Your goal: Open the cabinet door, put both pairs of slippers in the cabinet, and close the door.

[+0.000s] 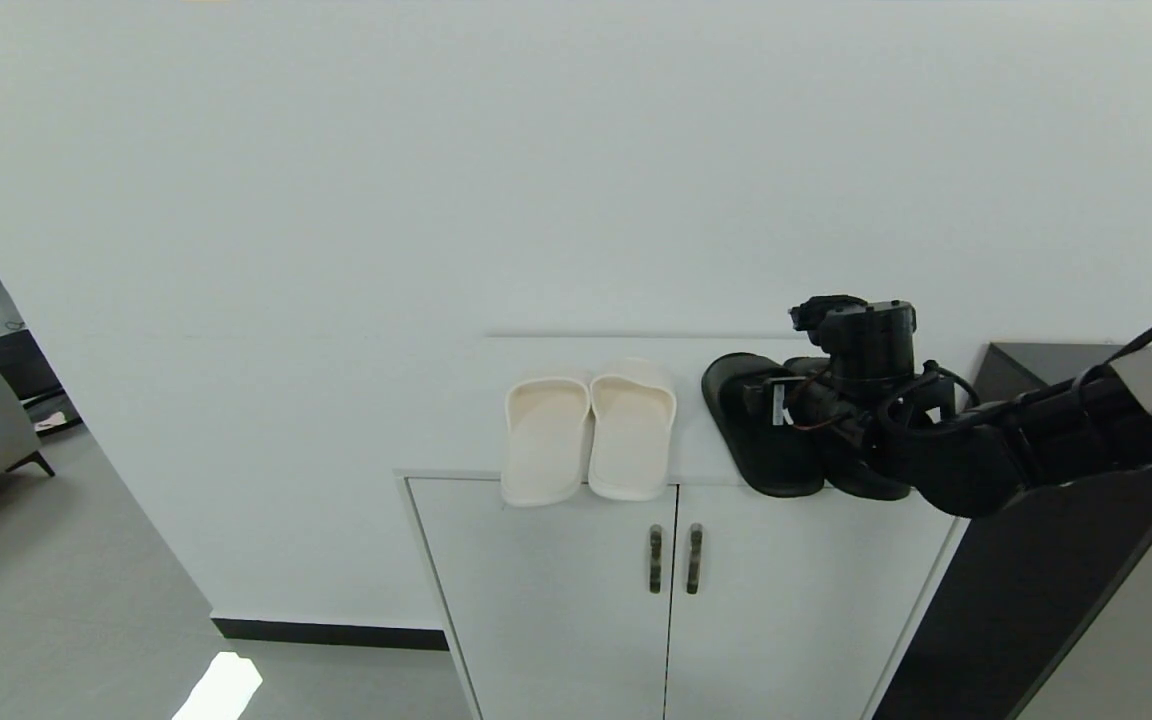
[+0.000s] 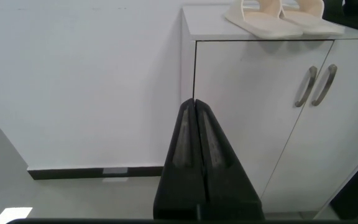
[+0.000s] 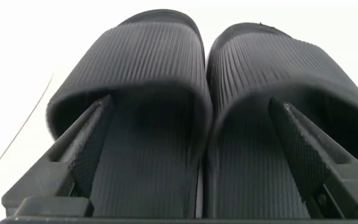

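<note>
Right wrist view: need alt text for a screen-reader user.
Open right gripper close against the pair of black slippers, which lie side by side. Its fingers point one into each slipper's opening, under the ribbed strap.

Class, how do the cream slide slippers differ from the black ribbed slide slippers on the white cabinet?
The cream slide slippers are smooth; the black ribbed slide slippers are ridged. The cream pair lies above the left door, the black pair above the right. The cream pair lies free; the open right gripper reaches into the black pair. Both lie side by side atop the white cabinet.
</note>
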